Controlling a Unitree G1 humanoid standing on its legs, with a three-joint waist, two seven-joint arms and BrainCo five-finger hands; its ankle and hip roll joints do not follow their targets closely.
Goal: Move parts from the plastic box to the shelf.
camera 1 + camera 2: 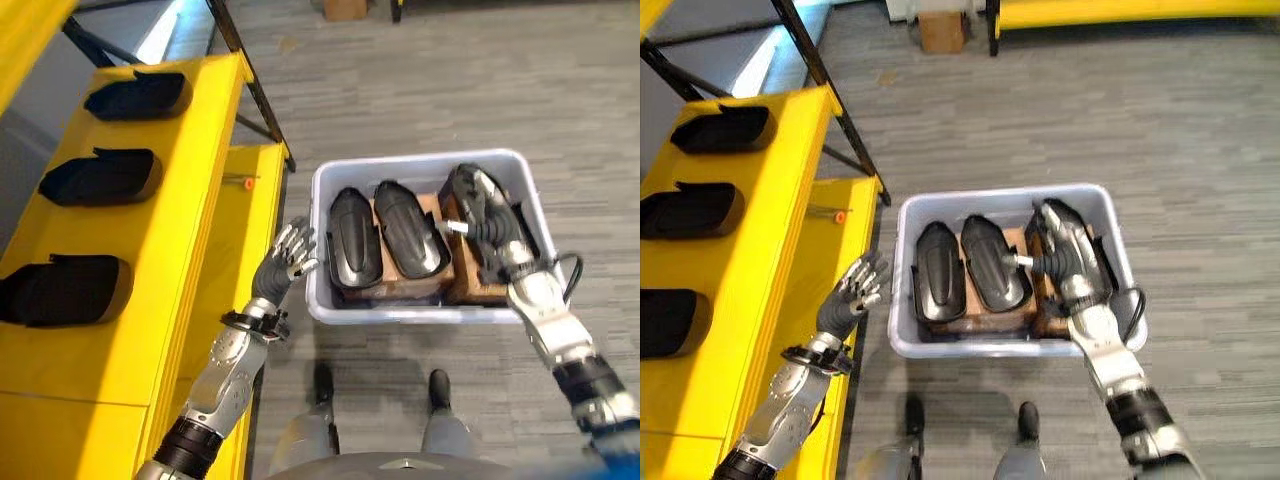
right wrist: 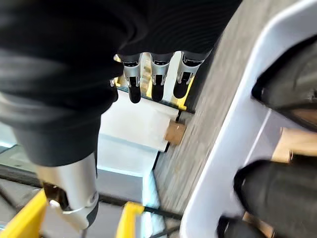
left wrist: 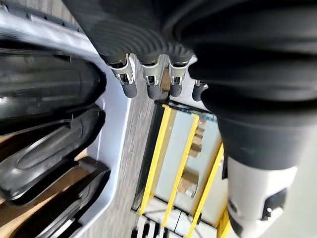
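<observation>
Left eye view has the grey plastic box point(image 1: 430, 312) sitting on the floor right of centre, with three black parts in it lying on brown cardboard pads point(image 1: 432, 205). The left part point(image 1: 354, 237) and middle part point(image 1: 409, 229) lie side by side, untouched. The right hand point(image 1: 488, 229) comes in from the lower right and lies on top of the third part point(image 1: 462, 184) at the box's right end; from where I'm standing I honestly can't tell if the fingers are wrapped round it or just resting there, and its own wrist view only has straight fingers point(image 2: 157, 78) pointing out past the box rim. The left hand point(image 1: 283, 263) hangs in the gap between the box's left wall and the yellow shelf point(image 1: 190, 240), fingers spread and relaxed, holding nothing. Three more black parts point(image 1: 98, 177) already sit in a column on the shelf along the left of the frame. A small orange-tipped thing point(image 1: 246, 183) lies on the lower yellow ledge, and a black frame leg point(image 1: 250, 80) slants down at the upper left. A cardboard box point(image 1: 942, 30) sits on the floor at the top.
</observation>
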